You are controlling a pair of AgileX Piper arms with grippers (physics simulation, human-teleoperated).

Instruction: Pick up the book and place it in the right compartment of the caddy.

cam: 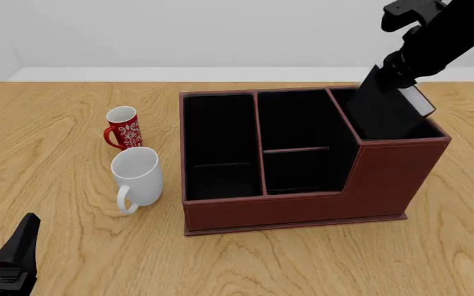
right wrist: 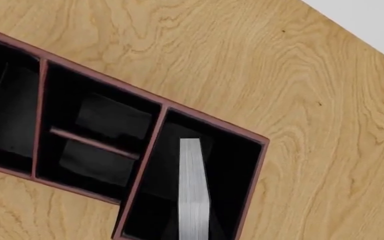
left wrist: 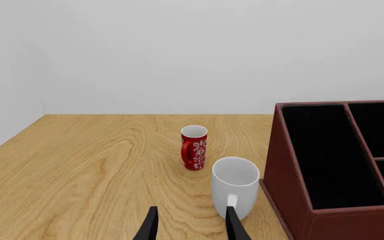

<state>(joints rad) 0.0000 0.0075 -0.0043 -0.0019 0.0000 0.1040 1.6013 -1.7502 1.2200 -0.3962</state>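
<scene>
The black book [cam: 382,111] hangs tilted with its lower end dipped into the caddy's tall right compartment [cam: 397,168]. Its white page edges [cam: 419,101] face right. My right gripper [cam: 395,73] is shut on the book's upper end. In the right wrist view the page edges [right wrist: 193,192] run down into the right compartment [right wrist: 235,165]; the dark fingertips show at the bottom edge of that picture. The reddish-brown caddy [cam: 303,209] stands mid-table. My left gripper [cam: 2,246] rests low at the near left, open and holding nothing [left wrist: 192,227].
A white mug [cam: 136,176] stands just left of the caddy, close beside one left fingertip [left wrist: 235,225]. A red patterned mug [cam: 123,127] sits behind it. The caddy's sloped side wall [left wrist: 285,185] rises right beside the white mug [left wrist: 235,185].
</scene>
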